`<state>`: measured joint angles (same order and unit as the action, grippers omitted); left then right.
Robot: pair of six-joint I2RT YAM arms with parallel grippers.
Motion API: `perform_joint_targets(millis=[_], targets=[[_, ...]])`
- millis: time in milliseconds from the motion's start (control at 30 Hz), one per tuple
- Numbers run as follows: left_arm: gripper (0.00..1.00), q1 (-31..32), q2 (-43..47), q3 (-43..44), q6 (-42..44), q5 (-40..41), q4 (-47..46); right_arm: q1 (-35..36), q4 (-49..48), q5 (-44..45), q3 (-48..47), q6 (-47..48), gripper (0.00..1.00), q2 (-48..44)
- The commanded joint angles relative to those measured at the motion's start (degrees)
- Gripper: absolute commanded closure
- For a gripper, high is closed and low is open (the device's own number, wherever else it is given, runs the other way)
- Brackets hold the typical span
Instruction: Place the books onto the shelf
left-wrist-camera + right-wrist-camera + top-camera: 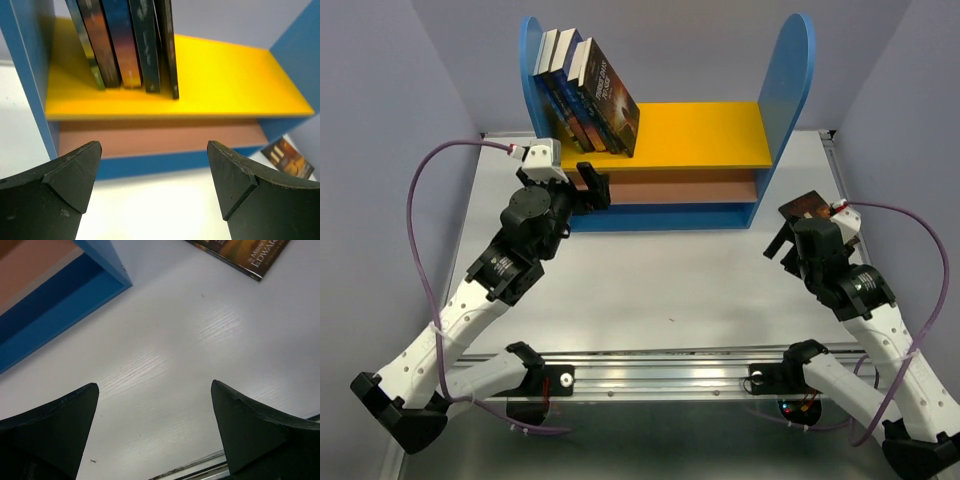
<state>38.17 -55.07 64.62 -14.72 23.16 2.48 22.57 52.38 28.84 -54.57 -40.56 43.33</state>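
Note:
Several books point(588, 92) stand leaning against the left blue panel on the yellow top board of the shelf point(710, 135). In the left wrist view their spines point(127, 42) rise from the yellow board point(210, 80). My left gripper point(592, 186) is open and empty, just in front of the shelf's left end, below the books point(154, 150). One more book point(810, 208) lies flat on the table right of the shelf, partly hidden by my right arm; the wrist views catch it too point(287, 157) point(240, 252). My right gripper point(782, 246) point(155, 390) hangs open and empty over bare table just short of it.
The shelf's brown lower board point(160, 137) and blue base point(55, 310) sit at the back of the white table point(670, 280). A metal rail point(670, 375) runs along the near edge. Grey walls enclose both sides.

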Motion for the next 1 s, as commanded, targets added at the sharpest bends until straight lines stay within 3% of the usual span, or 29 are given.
perform_joint_targets(millis=[0,133,233,367,567,700,967], targets=[[0.01,0.24,5.32,-5.54,-3.99,-5.14,0.68,0.28,5.89,8.95,2.34,-9.01,0.0,-0.44],[0.01,0.24,8.04,-13.0,-6.63,-11.54,-1.24,-0.24,3.62,10.88,5.16,-11.48,0.0,2.72],[0.01,0.24,10.68,-17.58,-10.67,-12.26,-2.04,-4.62,-1.65,9.32,5.17,-9.03,0.0,6.48],[0.01,0.24,13.66,-22.86,-14.27,-12.7,-2.04,-16.04,-10.52,-4.46,7.1,-2.18,0.0,13.59],[0.01,0.32,16.22,-28.22,-17.27,-13.05,-3.17,-31.08,-23.71,-10.83,5.79,3.18,0.0,23.45],[0.01,0.24,16.49,-30.69,-18.41,-12.44,-4.67,-34.87,-29.0,-13.03,-2.54,7.4,0.0,35.92],[0.01,0.24,13.24,-31.93,-19.56,-11.9,-6.61,-36.1,-32.87,-14.33,-31.68,18.84,0.0,65.95]])
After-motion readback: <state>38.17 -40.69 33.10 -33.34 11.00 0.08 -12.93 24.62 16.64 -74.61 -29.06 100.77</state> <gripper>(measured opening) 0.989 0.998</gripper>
